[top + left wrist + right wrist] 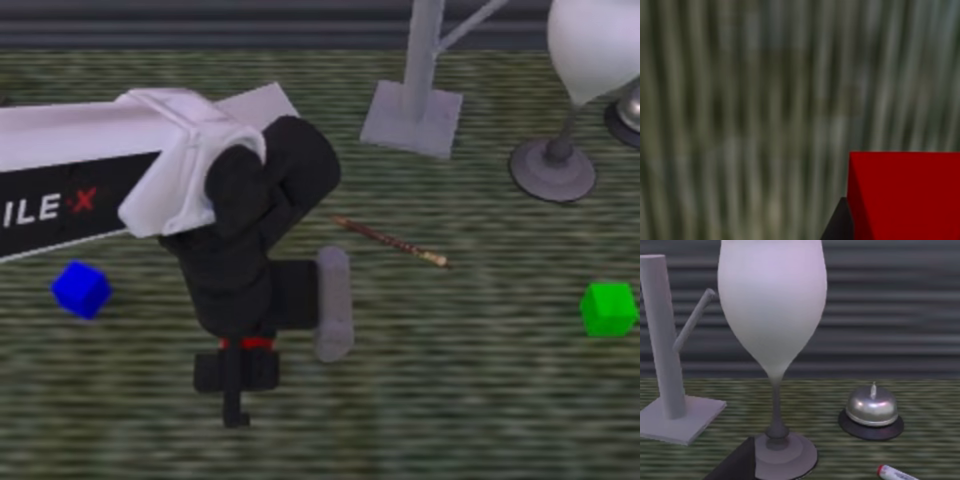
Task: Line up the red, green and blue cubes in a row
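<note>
The red cube (905, 195) fills the corner of the left wrist view, and a dark finger (840, 225) presses against its side. From above only a red sliver (247, 342) peeks out under my left gripper (237, 368), which is shut on the cube at the front middle of the table. The blue cube (82, 289) lies apart at the left. Far to the right sits the green cube (608, 308). My right arm is outside the top view. In its wrist view one dark finger (740, 465) stands wide to the side, open and holding nothing.
A thin brown stick (392, 241) lies right of the left arm. At the back stand a grey post on a square base (412, 117), a white wine glass (553, 168) and a silver bell (872, 410). A white marker (895, 473) lies near the bell.
</note>
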`<action>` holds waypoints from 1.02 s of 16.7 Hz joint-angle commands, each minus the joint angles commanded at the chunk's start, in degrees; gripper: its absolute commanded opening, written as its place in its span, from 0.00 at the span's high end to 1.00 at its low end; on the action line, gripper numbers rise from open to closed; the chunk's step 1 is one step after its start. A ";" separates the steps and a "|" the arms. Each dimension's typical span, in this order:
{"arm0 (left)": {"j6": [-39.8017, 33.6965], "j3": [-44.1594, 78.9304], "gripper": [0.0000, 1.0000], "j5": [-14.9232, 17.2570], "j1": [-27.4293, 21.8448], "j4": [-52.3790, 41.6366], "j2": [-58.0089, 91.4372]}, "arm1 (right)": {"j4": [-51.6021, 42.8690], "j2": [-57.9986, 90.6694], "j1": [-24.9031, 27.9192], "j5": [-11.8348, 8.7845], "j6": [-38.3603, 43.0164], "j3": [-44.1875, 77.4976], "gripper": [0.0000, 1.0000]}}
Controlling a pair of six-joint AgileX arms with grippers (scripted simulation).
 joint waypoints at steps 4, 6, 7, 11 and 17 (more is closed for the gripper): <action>0.01 -0.01 1.00 0.00 0.20 0.06 0.32 | 0.00 0.00 0.00 0.00 0.00 0.00 0.00; 0.10 -1.28 1.00 -0.01 0.03 2.18 1.24 | 0.00 0.00 0.00 0.00 0.00 0.00 0.00; 0.08 -2.28 1.00 0.00 0.00 4.08 2.06 | 0.00 0.00 0.00 0.00 0.00 0.00 0.00; -0.13 -7.07 1.00 0.05 -0.06 13.41 5.98 | 0.00 0.00 0.00 0.00 0.00 0.00 0.00; -0.07 -8.42 1.00 0.03 -0.18 15.62 7.20 | 0.00 0.00 0.00 0.00 0.00 0.00 0.00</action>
